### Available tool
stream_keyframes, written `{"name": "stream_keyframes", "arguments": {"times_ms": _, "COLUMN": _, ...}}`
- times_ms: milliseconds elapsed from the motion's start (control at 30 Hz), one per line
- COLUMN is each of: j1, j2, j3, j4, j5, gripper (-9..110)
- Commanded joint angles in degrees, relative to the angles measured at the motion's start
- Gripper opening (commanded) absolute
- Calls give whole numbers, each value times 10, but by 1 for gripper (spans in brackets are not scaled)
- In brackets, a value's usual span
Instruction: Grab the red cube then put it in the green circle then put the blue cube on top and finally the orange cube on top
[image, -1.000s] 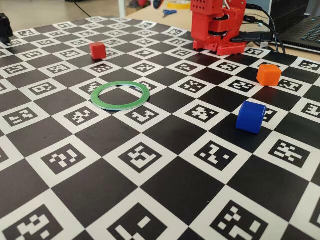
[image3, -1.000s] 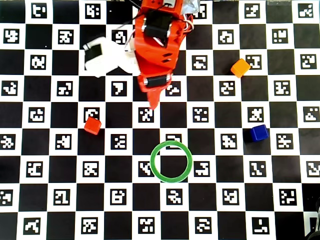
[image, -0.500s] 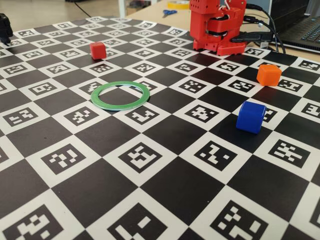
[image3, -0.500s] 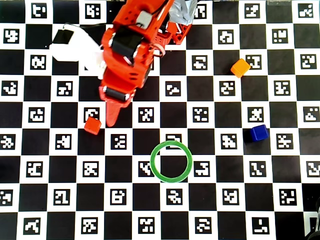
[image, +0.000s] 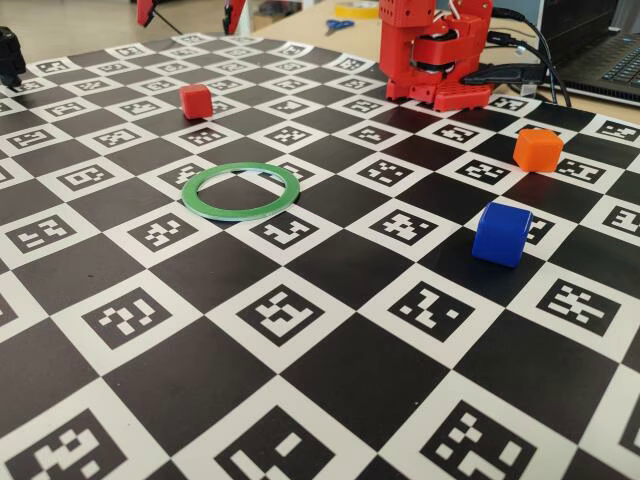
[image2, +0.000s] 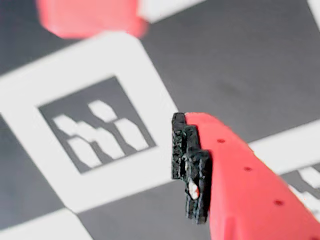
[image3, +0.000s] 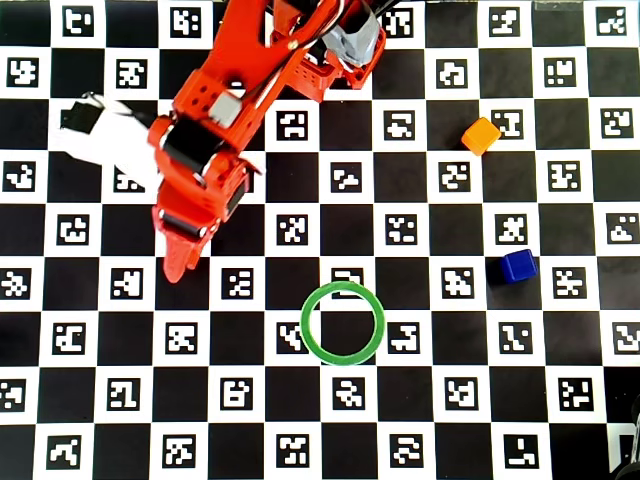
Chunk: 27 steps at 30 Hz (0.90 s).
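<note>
Red gripper (image3: 178, 268) hangs right above the red cube (image: 196, 101), holding nothing; both fingertips show (image2: 235, 175), well apart, so it's open.

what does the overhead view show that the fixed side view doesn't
Only the overhead view shows the arm reaching out over the board, its gripper covering the spot where the red cube sits.

Only the fixed view shows the red cube uncovered on the board, plus scissors and a laptop on the table behind.

Both show the empty green circle, the blue cube and the orange cube.
</note>
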Motion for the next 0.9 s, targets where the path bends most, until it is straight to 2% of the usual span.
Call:
{"name": "stream_keyframes", "arguments": {"times_ms": 0, "j1": 11, "j2": -5, "j3": 7, "j4": -55, "j5": -7, "gripper": 48}}
{"name": "stream_keyframes", "arguments": {"times_ms": 867, "j1": 20, "j2": -98, "j3": 91, "j4": -194, "j5": -18, "gripper": 47}}
